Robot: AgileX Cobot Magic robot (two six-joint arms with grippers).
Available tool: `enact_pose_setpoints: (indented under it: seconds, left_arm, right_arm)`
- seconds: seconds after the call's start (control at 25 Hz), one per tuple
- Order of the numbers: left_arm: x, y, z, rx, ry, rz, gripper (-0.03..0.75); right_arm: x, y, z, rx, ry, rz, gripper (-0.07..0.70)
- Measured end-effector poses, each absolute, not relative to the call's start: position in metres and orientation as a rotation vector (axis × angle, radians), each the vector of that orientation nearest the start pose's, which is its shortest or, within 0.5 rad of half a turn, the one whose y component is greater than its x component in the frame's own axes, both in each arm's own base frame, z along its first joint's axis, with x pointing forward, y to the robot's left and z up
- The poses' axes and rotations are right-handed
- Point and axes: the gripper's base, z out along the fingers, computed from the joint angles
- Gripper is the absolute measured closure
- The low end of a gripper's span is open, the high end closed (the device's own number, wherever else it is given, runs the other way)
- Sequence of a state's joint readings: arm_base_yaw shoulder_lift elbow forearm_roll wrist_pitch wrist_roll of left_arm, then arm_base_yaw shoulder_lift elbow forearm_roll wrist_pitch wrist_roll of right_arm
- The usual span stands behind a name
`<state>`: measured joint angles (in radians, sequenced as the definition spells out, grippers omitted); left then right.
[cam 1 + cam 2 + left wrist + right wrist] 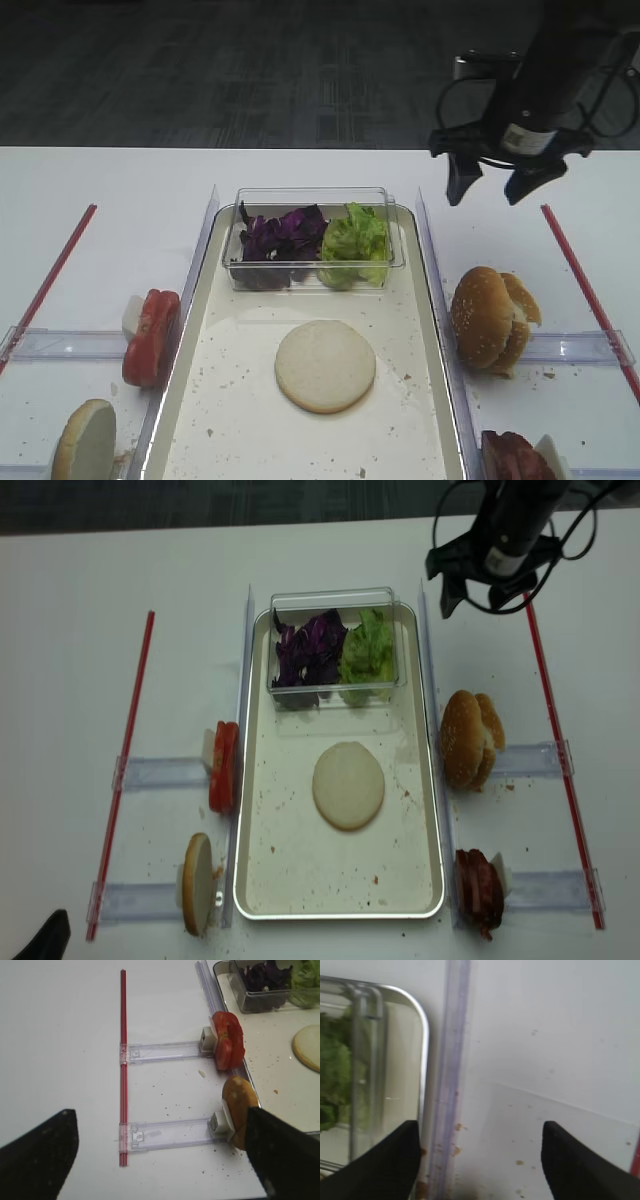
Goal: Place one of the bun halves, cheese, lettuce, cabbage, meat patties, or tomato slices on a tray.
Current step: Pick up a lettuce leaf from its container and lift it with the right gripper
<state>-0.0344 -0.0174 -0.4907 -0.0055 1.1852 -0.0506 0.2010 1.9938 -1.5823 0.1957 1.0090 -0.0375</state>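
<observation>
In the middle of the overhead view, the tray (440,330) is laid with its long axis running from the top of the frame to the bottom. A pale bun disc (325,365) is laid flat on its crumb-speckled surface, slightly below centre. At the tray's upper end a clear plastic box (312,196) is set crosswise, with the purple cabbage (282,235) in its left half and the frilly green lettuce (354,244) in its right half, the two touching. Left of the tray, the tomato slices (152,337) are stood on edge in a clear holder, and below them another bun half (84,441) is stood on edge. Right of the tray, sesame-topped bun halves (488,318) are propped on edge, with meat patties (515,458) at the lower right.

In the upper right of the frame, the right gripper (490,185) is held above the bare white table, beside the tray's upper right corner; its jaws are spread wide and nothing is gripped. The left gripper (160,1160) is seen mainly in its own wrist view, jaws wide apart over the table at the left, nothing between them.
</observation>
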Motion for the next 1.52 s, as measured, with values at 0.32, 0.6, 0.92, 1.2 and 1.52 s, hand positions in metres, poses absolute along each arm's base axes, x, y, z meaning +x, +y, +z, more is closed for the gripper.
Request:
enact_pose_setpoints:
  seconds: [0.32, 0.6, 0.92, 1.2, 1.52]
  left_arm:
    - [-0.012, 0.0, 0.265, -0.017, 2.161, -0.056, 0.097]
    - [-0.012, 0.0, 0.265, -0.017, 2.161, -0.056, 0.097]
    - [-0.012, 0.0, 0.265, -0.017, 2.161, -0.056, 0.097]
    - [-0.012, 0.0, 0.265, -0.017, 2.161, -0.056, 0.097]
    - [-0.012, 0.0, 0.265, -0.017, 2.161, -0.056, 0.097]
  right_arm:
    - [0.413, 0.189, 0.217, -0.399, 2.856, 0.349, 0.101]
    - [0.42, 0.223, 0.195, -0.437, 2.89, 0.364, 0.104]
    - [0.422, 0.222, 0.192, -0.448, 2.895, 0.321, 0.109]
    - [0.424, 0.222, 0.187, -0.453, 2.901, 0.304, 0.145]
    - [0.425, 0.221, 0.187, -0.458, 2.892, 0.289, 0.206]
